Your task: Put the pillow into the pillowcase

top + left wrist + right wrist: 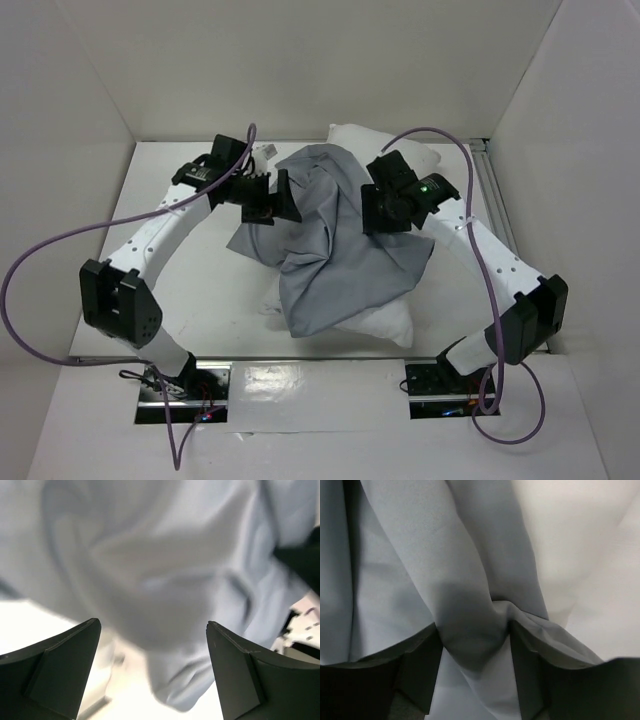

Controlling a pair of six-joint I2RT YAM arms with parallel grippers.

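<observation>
The grey pillowcase [330, 240] lay crumpled over the white pillow [385, 322] at the centre of the table [180, 300]. At centre right, the right pincer [475, 665] was closing on a fold of the pillowcase. At the cloth's upper-left edge, the left pincer [282, 197] stood with its jaws apart and gripped nothing.

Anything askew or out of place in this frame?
The pillowcase lies crumpled in a twisted heap on top of the pillow, not around it; white corners poke out. The right end effector is closing on a fold.
</observation>
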